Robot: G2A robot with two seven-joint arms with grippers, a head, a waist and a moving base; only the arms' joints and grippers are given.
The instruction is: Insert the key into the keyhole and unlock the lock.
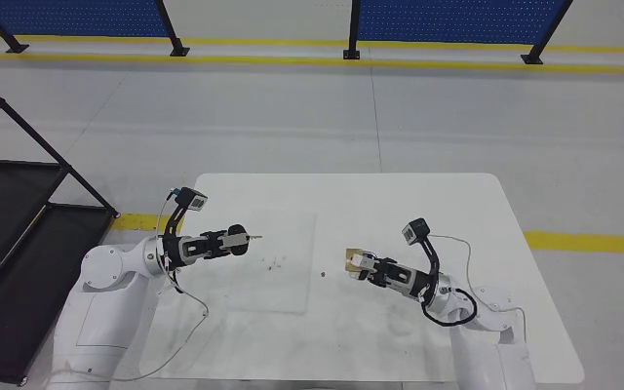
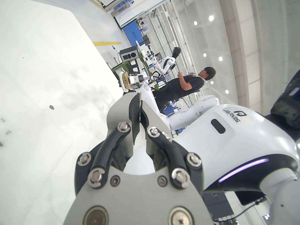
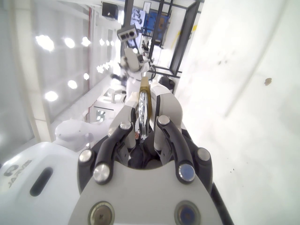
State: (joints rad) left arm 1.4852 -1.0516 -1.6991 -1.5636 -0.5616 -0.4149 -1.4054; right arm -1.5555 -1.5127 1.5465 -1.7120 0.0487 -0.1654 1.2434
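Right pincer (image 3: pixel 147 101) is clamped on the brass padlock (image 3: pixel 144 87); the key (image 1: pixel 255 236) is pinched in the closed left pincer (image 1: pixel 241 238), well apart, tip pointed its way. Any tilt and the key probably gets skewed in the grip on contact.

Pretty sure this is a robotics lab set up in a big industrial hall. The smooth pale grey floor (image 1: pixel 292 117) has yellow taped lines (image 1: pixel 439 64) running across it, and blue perforated barrier panels (image 1: pixel 448 19) on black feet fence off the far side. There's a plain white work table (image 1: pixel 390 205) with a black metal rack (image 1: pixel 34 234) near one end. Round ceiling lights (image 2: pixel 211 18) sit way up high, and another white humanoid robot (image 2: pixel 166 63) stands among equipment farther back.
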